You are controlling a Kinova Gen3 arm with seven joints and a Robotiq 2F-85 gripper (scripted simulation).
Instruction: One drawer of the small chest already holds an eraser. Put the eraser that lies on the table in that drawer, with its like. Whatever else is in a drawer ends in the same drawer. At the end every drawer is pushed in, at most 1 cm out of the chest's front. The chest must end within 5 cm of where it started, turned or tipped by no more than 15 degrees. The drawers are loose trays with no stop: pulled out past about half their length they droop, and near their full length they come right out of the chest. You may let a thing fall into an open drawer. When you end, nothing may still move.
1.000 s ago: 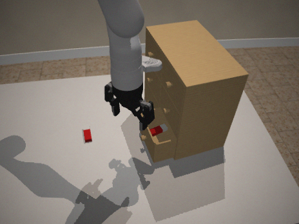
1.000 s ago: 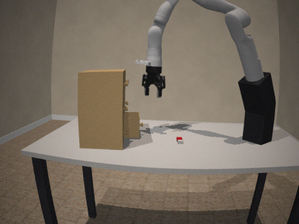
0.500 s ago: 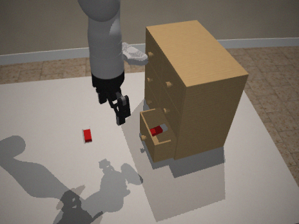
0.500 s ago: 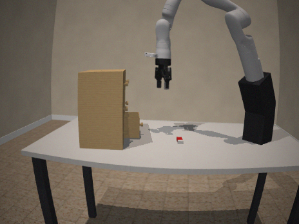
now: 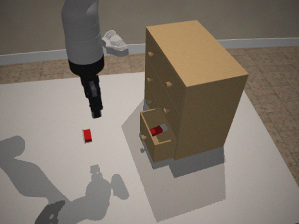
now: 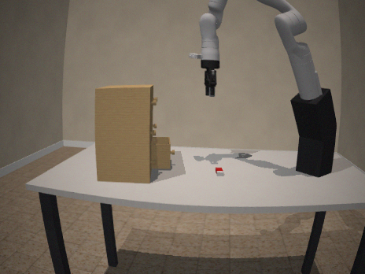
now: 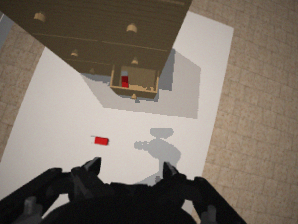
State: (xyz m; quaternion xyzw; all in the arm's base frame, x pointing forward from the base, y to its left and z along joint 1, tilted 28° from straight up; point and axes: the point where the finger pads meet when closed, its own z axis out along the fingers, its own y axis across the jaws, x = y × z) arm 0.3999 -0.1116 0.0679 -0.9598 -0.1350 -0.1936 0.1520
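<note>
A red eraser (image 5: pixel 87 135) lies on the white table, left of the chest; it also shows in the exterior view (image 6: pixel 219 171) and in the wrist view (image 7: pixel 101 141). The wooden chest (image 5: pixel 190 84) stands upright. Its bottom drawer (image 5: pixel 156 135) is pulled part way out and holds another red eraser (image 5: pixel 156 130), also seen in the wrist view (image 7: pixel 124 81). My gripper (image 5: pixel 96 113) hangs high above the table, roughly over the loose eraser, pointing down. It is open and empty; it also shows in the exterior view (image 6: pixel 210 91) and the wrist view (image 7: pixel 129 172).
The chest's other drawers (image 5: pixel 161 77) are pushed in, with small round knobs. The arm's black base (image 6: pixel 315 131) stands at the far right of the table. The table's edges and the tiled floor lie beyond the chest.
</note>
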